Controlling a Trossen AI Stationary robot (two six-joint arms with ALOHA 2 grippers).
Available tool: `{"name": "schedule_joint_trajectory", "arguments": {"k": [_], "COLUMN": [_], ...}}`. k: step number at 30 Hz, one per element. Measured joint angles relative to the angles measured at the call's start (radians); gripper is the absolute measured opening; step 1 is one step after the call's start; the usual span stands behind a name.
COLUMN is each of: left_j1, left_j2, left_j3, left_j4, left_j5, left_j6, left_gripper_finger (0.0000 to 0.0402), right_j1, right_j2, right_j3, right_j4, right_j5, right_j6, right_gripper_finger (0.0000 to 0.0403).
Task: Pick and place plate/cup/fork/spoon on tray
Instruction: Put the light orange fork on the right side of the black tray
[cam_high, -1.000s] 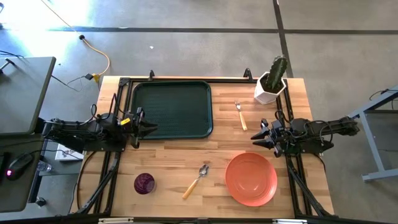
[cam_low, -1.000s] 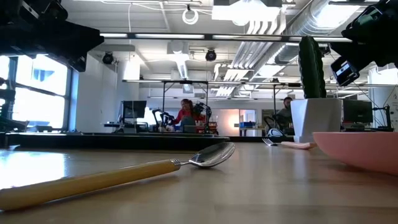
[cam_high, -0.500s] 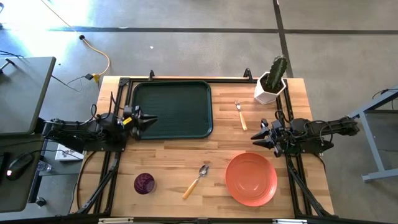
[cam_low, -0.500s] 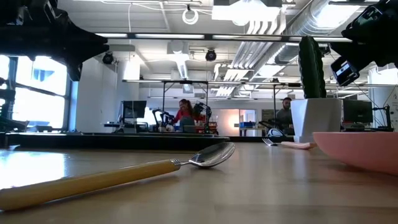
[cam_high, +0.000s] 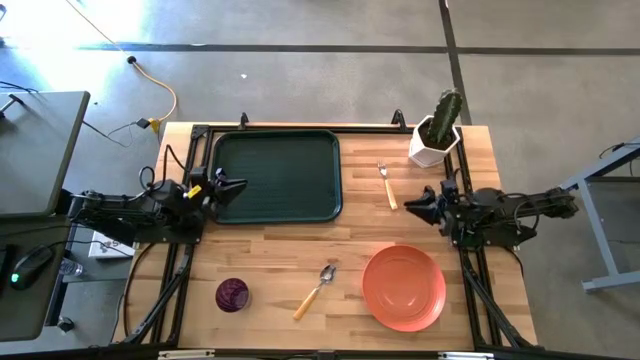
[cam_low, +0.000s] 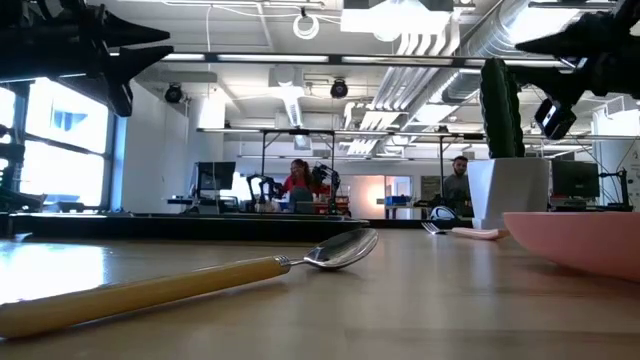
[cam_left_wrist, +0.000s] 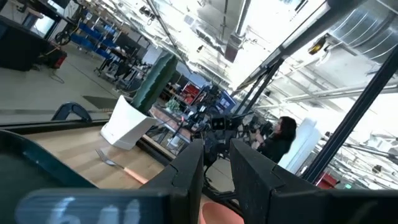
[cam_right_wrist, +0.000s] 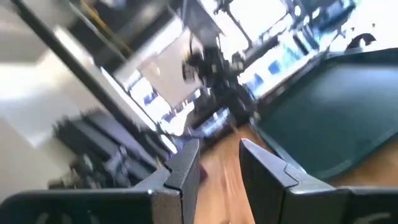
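The dark green tray (cam_high: 275, 175) lies at the table's far left. The salmon-orange plate (cam_high: 403, 288) lies near the front right, with the spoon (cam_high: 315, 290) to its left and the purple cup (cam_high: 232, 294) further left. The fork (cam_high: 387, 185) lies between the tray and the cactus pot. My left gripper (cam_high: 238, 184) hovers over the tray's left rim, slightly open and empty. My right gripper (cam_high: 412, 204) hovers just right of the fork's handle and beyond the plate, slightly open and empty. The low view shows the spoon (cam_low: 200, 285) and the plate's rim (cam_low: 580, 240).
A white pot with a cactus (cam_high: 437, 130) stands at the far right corner, close behind my right arm. Bare wooden table (cam_high: 300, 240) lies between the tray and the front-row items. People show in the room beyond the table.
Both grippers have risen and gone toward the table's far edge. My left gripper has come from beside the tray's near left corner to over its left rim. My right gripper has gone from above the plate's far edge to beside the fork's handle. No object has moved.
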Motion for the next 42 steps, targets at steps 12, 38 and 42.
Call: {"name": "schedule_joint_trajectory", "arguments": {"k": [12, 38, 42], "left_j1": [0.0, 0.0, 0.0], "left_j2": [0.0, 0.001, 0.0], "left_j3": [0.0, 0.0, 0.0], "left_j4": [-0.008, -0.086, -0.099], "left_j5": [-0.003, -0.003, -0.003], "left_j6": [0.029, 0.087, 0.087], "left_gripper_finger": [0.0071, 0.0071, 0.0071], "right_j1": [0.0, 0.0, -0.018], "right_j2": [0.0, 0.701, 0.781], "right_j3": [0.085, 0.937, 0.944], "right_j4": [0.31, -1.182, -1.214], "right_j5": [0.147, 0.374, 0.299], "right_j6": [-0.259, 0.36, 0.424], "right_gripper_finger": [0.0103, 0.0104, 0.0104]}}
